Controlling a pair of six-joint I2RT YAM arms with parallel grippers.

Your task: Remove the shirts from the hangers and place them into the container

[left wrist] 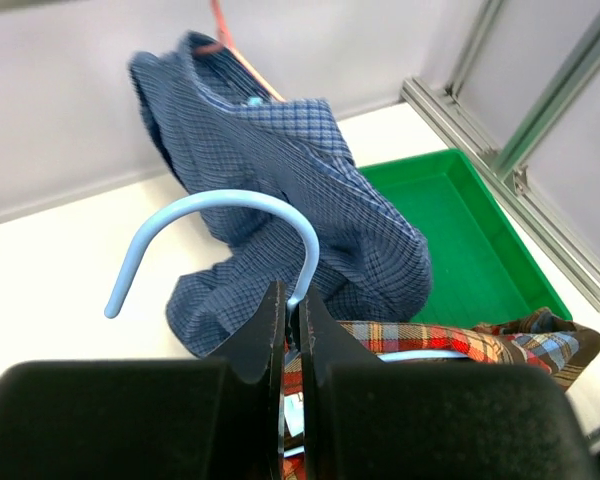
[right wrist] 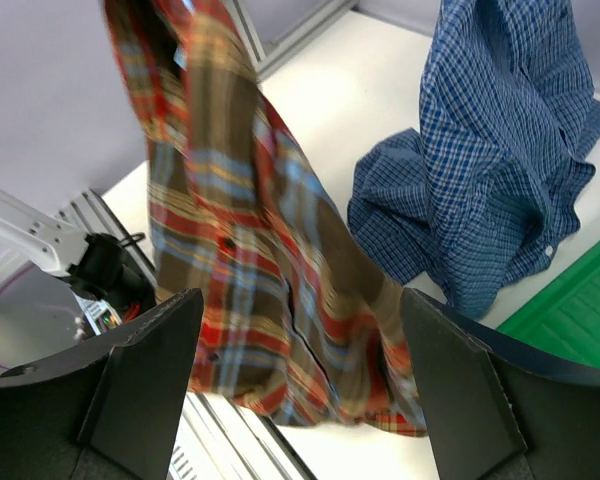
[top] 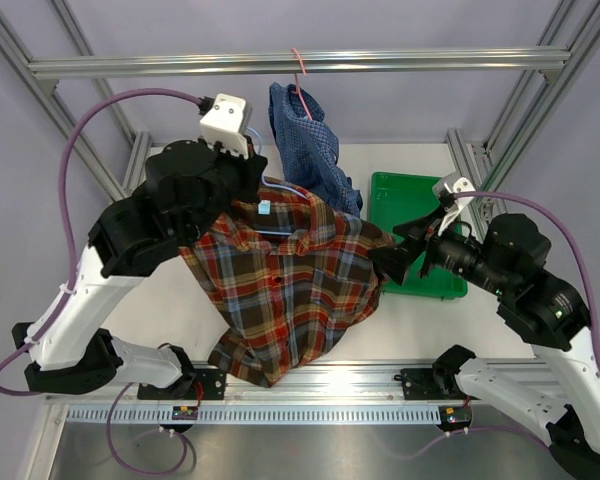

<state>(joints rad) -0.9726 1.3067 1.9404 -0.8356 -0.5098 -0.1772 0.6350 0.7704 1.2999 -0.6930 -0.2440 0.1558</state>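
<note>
My left gripper (left wrist: pixel 291 302) is shut on the neck of the light blue hanger (left wrist: pixel 220 200), just under its hook. The plaid shirt (top: pixel 280 285) hangs from that hanger over the table's front middle. The blue shirt (top: pixel 310 150) hangs on the pink hanger (top: pixel 300 68), hooked over the top rail, and its lower part is bunched on the table. The green container (top: pixel 400 195) lies at the right, nothing showing in it. My right gripper (right wrist: pixel 302 300) is open around the plaid shirt's right edge, and the cloth (right wrist: pixel 250 250) hangs between its fingers, untouched.
An aluminium frame rail (top: pixel 300 62) crosses the back, with slanted posts at both sides. A grooved rail (left wrist: pixel 500 170) runs behind the tray on the right. The table's front edge rail (top: pixel 310 410) lies below the plaid shirt's hem.
</note>
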